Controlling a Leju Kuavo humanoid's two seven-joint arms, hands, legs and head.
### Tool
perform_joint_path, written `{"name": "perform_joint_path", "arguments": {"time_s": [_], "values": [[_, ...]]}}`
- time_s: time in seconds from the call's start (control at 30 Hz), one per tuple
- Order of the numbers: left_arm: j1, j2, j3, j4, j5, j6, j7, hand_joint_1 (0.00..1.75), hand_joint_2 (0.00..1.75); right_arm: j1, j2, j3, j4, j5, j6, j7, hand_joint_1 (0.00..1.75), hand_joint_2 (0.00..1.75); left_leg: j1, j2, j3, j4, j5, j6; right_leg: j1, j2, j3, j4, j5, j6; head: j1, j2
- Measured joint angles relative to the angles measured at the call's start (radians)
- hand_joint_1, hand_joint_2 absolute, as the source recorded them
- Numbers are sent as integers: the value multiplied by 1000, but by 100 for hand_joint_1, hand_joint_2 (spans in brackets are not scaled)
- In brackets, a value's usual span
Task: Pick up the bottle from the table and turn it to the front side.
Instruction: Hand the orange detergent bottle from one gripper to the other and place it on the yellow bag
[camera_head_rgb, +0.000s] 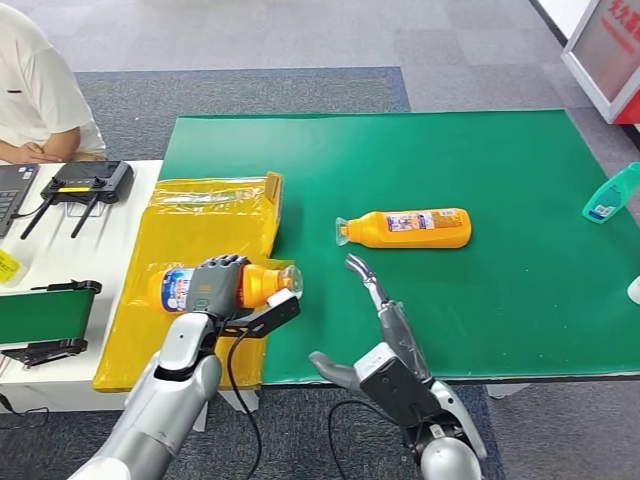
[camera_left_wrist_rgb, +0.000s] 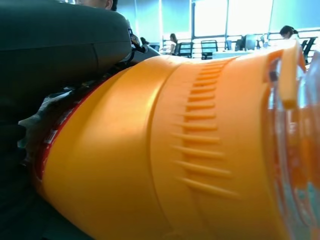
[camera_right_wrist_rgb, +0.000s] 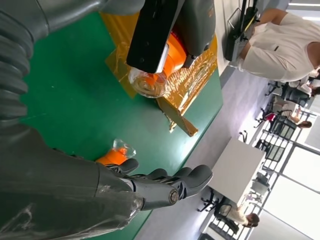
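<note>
My left hand (camera_head_rgb: 215, 285) grips an orange bottle (camera_head_rgb: 260, 283) with a blue-white label and a clear cap, holding it on its side above the yellow bag (camera_head_rgb: 196, 220). The left wrist view shows its ribbed orange neck (camera_left_wrist_rgb: 196, 135) close up. A second orange bottle (camera_head_rgb: 411, 228) lies on its side on the green mat (camera_head_rgb: 490, 300), clear cap pointing left; its cap end (camera_right_wrist_rgb: 120, 150) shows past my right hand's fingers (camera_right_wrist_rgb: 170, 182). My right hand (camera_head_rgb: 373, 320) hovers open over the mat's front edge, fingers stretched toward that bottle, not touching it.
A teal bottle (camera_head_rgb: 610, 195) lies at the mat's right edge. A black controller (camera_head_rgb: 87, 183) and a small green-topped device (camera_head_rgb: 45, 315) sit on the white table at left. A person in a white shirt (camera_head_rgb: 34, 90) sits at the far left.
</note>
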Motion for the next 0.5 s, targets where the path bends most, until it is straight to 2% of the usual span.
{"name": "perform_joint_path", "arguments": {"time_s": [0.27,0.4,0.5], "values": [[-13,-10,0,27,0,0,7,175,175,-2,0,-5,8,-4,0,-1,0,175,0,0,0,0,0,0,0,0,0,0,0,0,0,0],[-19,-11,-2,40,4,-3,18,0,175,-3,0,-8,10,-9,1,-4,0,175,0,0,0,0,0,0,0,0,0,0,0,0,0,0],[-21,-12,1,47,15,-3,9,0,175,-1,0,-11,15,-11,2,-5,0,175,0,0,0,0,0,0,0,0,0,0,0,0,0,0]]}}
